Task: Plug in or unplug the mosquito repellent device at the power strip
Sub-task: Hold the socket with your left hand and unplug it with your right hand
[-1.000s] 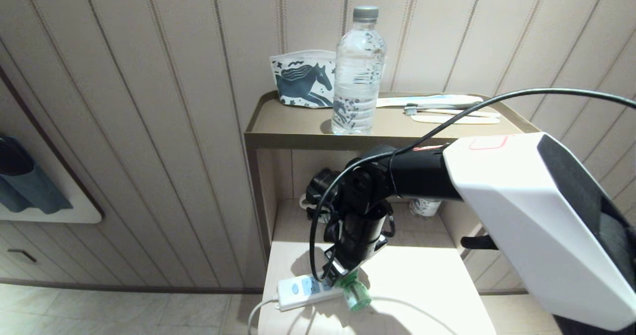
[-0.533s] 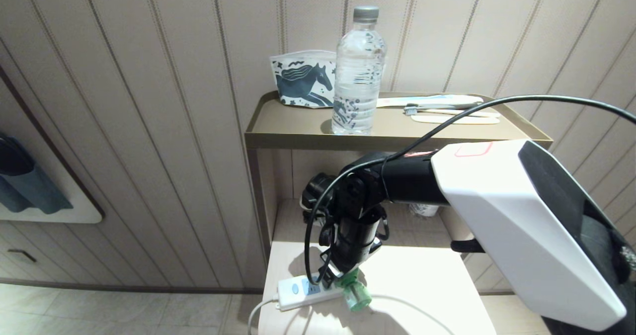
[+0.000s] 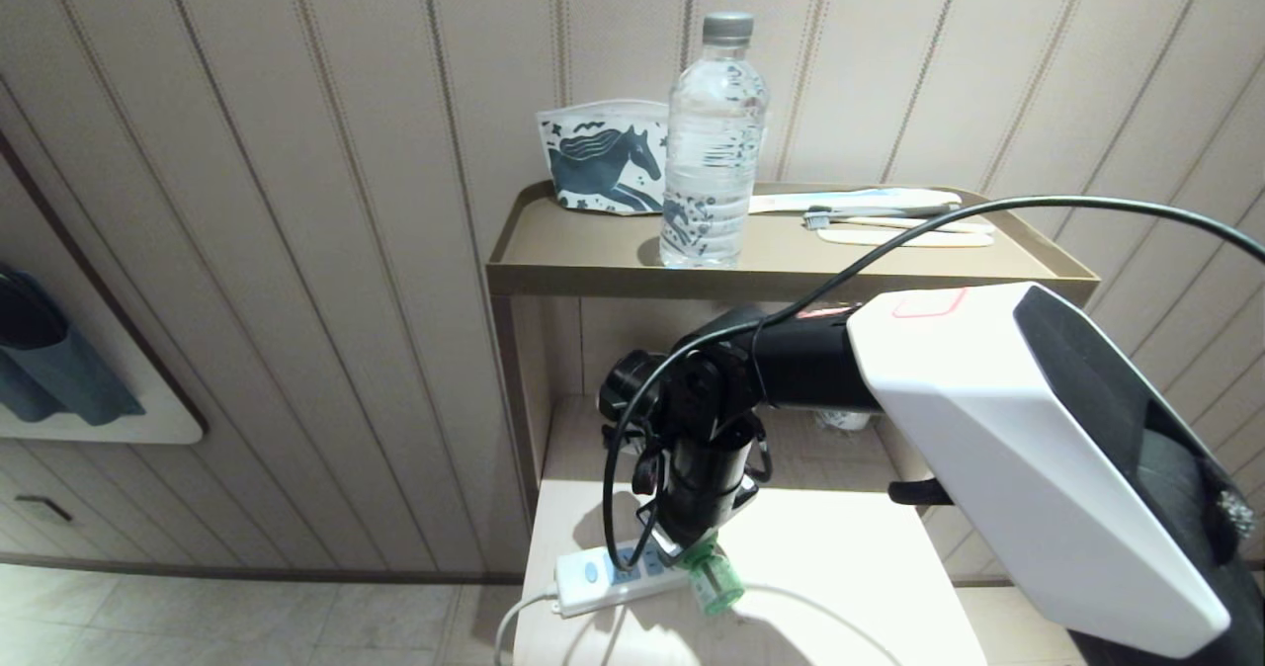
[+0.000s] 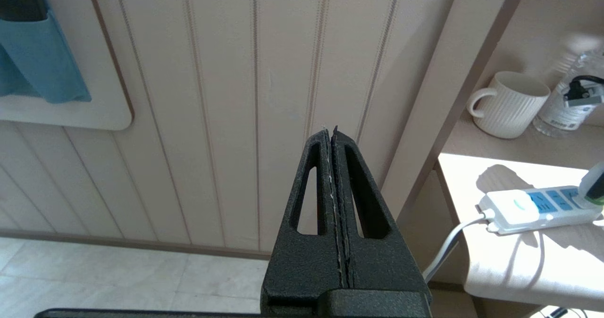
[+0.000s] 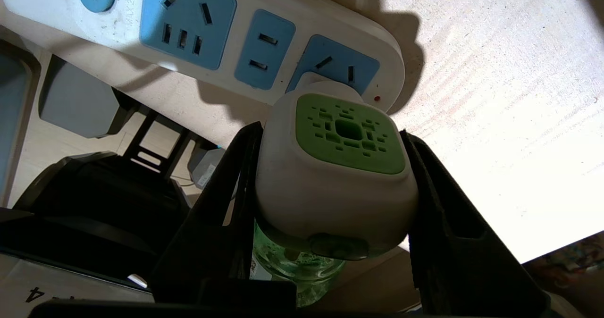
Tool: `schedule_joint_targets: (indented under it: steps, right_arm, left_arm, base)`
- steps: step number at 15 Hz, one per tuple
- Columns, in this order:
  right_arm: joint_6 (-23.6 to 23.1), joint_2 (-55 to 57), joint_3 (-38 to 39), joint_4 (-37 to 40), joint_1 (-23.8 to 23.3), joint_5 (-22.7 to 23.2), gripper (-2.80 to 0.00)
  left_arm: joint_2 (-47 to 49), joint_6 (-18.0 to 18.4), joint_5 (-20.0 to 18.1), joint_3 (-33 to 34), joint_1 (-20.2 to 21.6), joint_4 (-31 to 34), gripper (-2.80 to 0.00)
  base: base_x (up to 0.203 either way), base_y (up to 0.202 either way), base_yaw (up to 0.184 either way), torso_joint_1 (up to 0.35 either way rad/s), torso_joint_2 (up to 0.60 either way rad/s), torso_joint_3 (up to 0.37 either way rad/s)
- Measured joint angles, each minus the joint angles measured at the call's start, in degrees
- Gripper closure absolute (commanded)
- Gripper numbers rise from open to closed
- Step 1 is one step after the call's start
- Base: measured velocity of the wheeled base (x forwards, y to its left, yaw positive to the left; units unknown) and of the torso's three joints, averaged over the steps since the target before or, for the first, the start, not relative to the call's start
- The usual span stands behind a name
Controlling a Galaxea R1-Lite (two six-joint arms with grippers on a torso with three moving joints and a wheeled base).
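Observation:
The mosquito repellent device, white with a green vented top and a green liquid bottle below, sits plugged into the end socket of the power strip. My right gripper reaches down over it, and a black finger presses on each side of its white body. In the head view the device pokes out under my right wrist at the right end of the power strip, near the table's front edge. My left gripper hangs shut and empty off to the left, by the panelled wall.
The strip's white cord drops over the table's left edge. The shelf above carries a water bottle, a horse-print pouch and toothbrushes. A white mug and another bottle stand below the shelf.
My right arm has sunk slightly towards the strip, and its fingers have come in from wide open onto the sides of the device. The left arm has kept still.

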Motion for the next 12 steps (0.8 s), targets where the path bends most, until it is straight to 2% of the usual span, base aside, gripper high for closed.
schedule_joint_targets:
  steps: [5, 7, 9, 12]
  right_arm:
    - [0.2, 0.2, 0.2, 0.1, 0.2, -0.1, 0.00]
    - [0.4, -0.1, 0.5, 0.2, 0.2, -0.1, 0.00]
    - [0.5, -0.4, 0.7, 0.5, 0.3, -0.3, 0.00]
    - [0.6, -1.1, 0.9, 0.6, 0.6, -0.3, 0.00]
  left_arm:
    - [0.0, 1.4, 0.3, 0.0, 0.0, -0.3, 0.00]
    - [0.6, 2.0, 0.6, -2.3, 0.0, 0.6, 0.00]
    - [4.2, -0.7, 1.0, -12.3, -0.1, 2.6, 0.00]
    - [17.8, -8.6, -1.6, -31.5, -0.4, 9.2, 0.00]
  base:
    - [0.000, 0.000, 0.000, 0.000, 0.00, 0.000]
    - [0.000, 0.000, 0.000, 0.000, 0.00, 0.000]
    - [0.000, 0.000, 0.000, 0.000, 0.00, 0.000]
    - [0.000, 0.000, 0.000, 0.000, 0.00, 0.000]
